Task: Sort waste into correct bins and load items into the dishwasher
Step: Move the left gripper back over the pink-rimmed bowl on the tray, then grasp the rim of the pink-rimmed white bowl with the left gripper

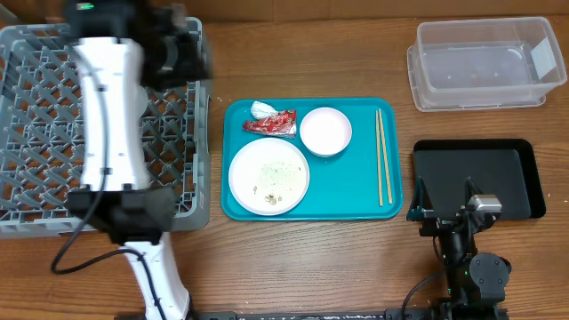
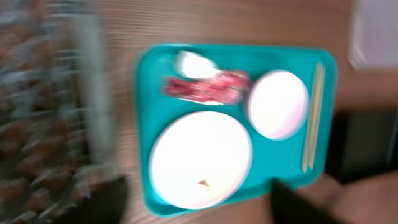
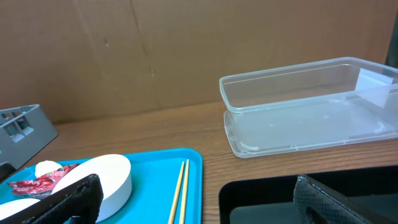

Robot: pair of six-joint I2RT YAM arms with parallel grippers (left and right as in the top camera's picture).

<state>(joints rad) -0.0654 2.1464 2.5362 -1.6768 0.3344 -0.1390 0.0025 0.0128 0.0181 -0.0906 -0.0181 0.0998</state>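
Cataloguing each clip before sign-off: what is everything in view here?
Square grey plastic lattice dish rack: one, grey, left.
Rectangular teal plastic tray: one, teal, centre.
Large round white plate: one, white, tray's near left.
Rice-like food scraps: several, pale, on plate.
Small round pale bowl: one, pale, tray's far middle.
Crumpled red wrapper: one, red, tray's far left.
Crumpled white tissue: one, white, beside wrapper.
Thin wooden chopsticks: one pair, tan, tray's right.
Clear rectangular plastic tub: one, clear, far right.
Shallow black rectangular tray: one, black, near right.
Left gripper: one, black, open above rack.
Right gripper: one, black, open, at black tray's near edge.
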